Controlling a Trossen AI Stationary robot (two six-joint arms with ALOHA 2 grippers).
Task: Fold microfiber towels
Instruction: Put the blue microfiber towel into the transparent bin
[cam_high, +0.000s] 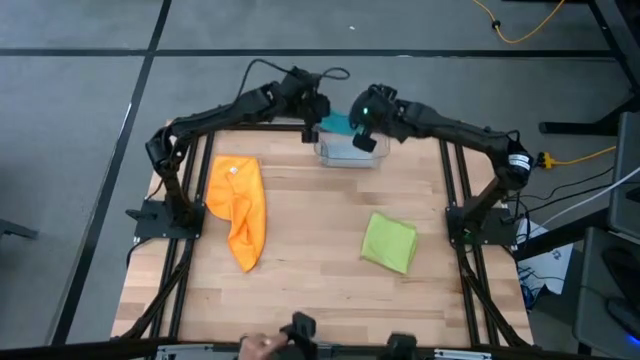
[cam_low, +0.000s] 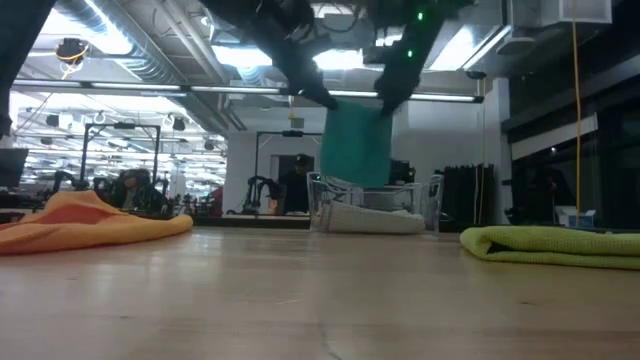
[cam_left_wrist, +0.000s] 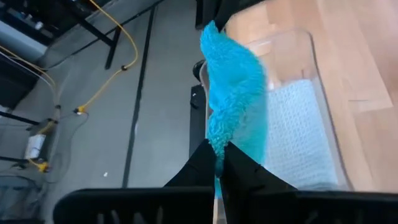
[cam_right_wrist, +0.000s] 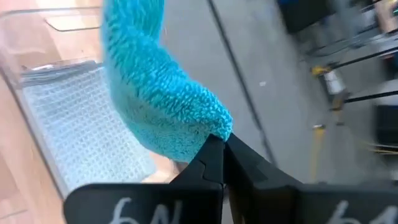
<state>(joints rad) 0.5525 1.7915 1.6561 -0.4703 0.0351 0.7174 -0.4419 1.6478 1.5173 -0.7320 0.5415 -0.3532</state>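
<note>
A teal towel (cam_low: 355, 145) hangs between my two grippers above a clear bin (cam_high: 350, 152) at the table's far edge. My left gripper (cam_high: 312, 120) is shut on its left upper end and my right gripper (cam_high: 360, 125) on its right upper end. A light grey towel (cam_left_wrist: 292, 130) lies flat on the bin's floor. An orange towel (cam_high: 238, 208) lies crumpled on the table at the left. A lime green towel (cam_high: 390, 242) lies folded flat at the right. My left gripper pinches the teal towel's upper edge (cam_left_wrist: 217, 140) between its two shut fingers, slanting down from the table's left. The towel hangs below them over the bin, clear of the table. My right gripper pinches a bunched upper end of the towel (cam_right_wrist: 214, 127) between its shut fingers, slanting down from the table's right. Several layers seem gathered there, and the cloth sags between the two holds.
The bin's clear walls (cam_low: 430, 200) stand right under the hanging cloth. Bare wood (cam_high: 310, 230) lies between the orange and green towels. A person's hand (cam_high: 262, 347) shows at the table's near edge. Cables (cam_high: 520, 30) run on the floor beyond the far edge.
</note>
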